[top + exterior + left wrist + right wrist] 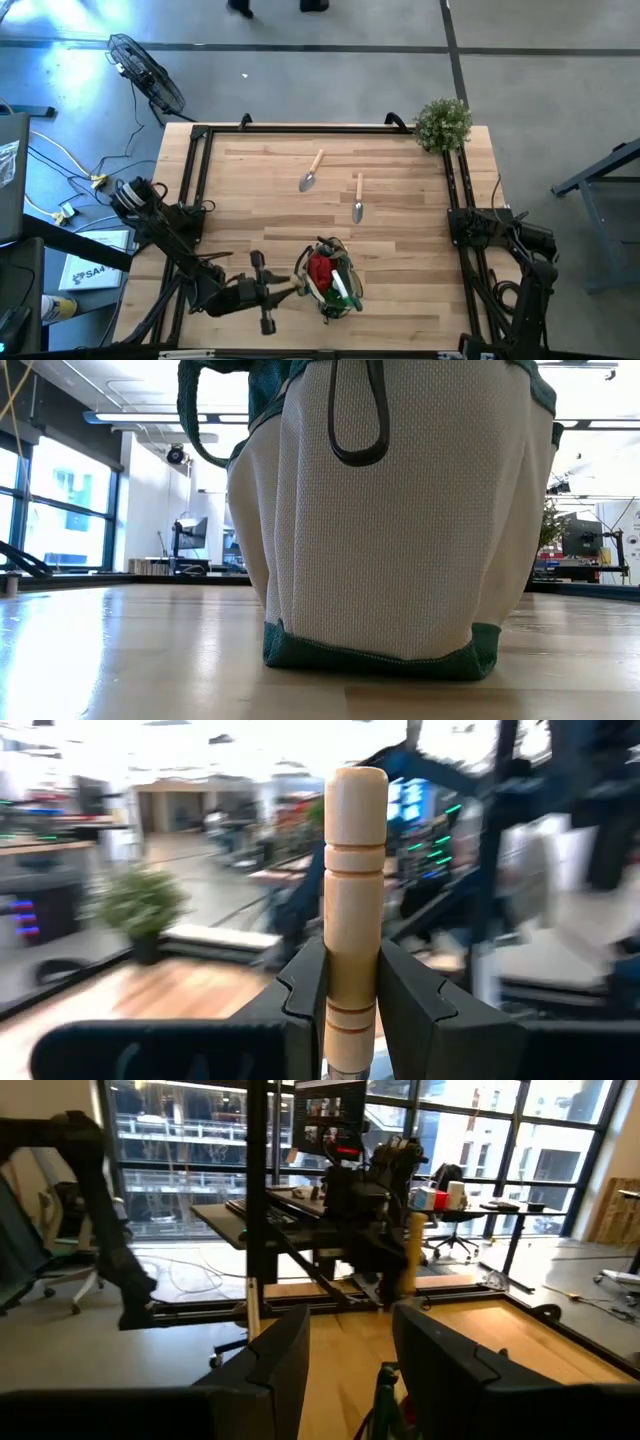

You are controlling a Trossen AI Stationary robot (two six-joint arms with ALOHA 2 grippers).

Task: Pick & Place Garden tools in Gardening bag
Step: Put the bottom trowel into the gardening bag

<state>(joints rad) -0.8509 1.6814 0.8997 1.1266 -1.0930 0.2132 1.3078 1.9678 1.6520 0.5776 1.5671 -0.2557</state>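
The tan gardening bag [330, 278] with green trim stands near the table's front edge and fills the low view [400, 520]. A red piece [320, 270] and a green-and-white bottle [342, 290] show inside it. My left gripper [280, 288] is at the bag's left rim, shut on a pale wooden tool handle [357, 870]; the tool's metal end is hidden. Two trowels [312, 172] [358, 197] lie flat on the table farther back. My right gripper [350, 1370] is open, above the table's right side, touching nothing. My left gripper pinches the wooden handle's lower part [352, 1005] between its two fingers [300, 995]. The fingers come about level from the table's left and lie across the handle. The handle stands upright, its rounded free end [357, 782] on top. What is below the fingers is hidden.
A bushy green plant [443, 123] stands at the table's far right corner. A black frame [195, 180] runs along the table's left, far and right sides. Bare wood lies between the bag and the two trowels.
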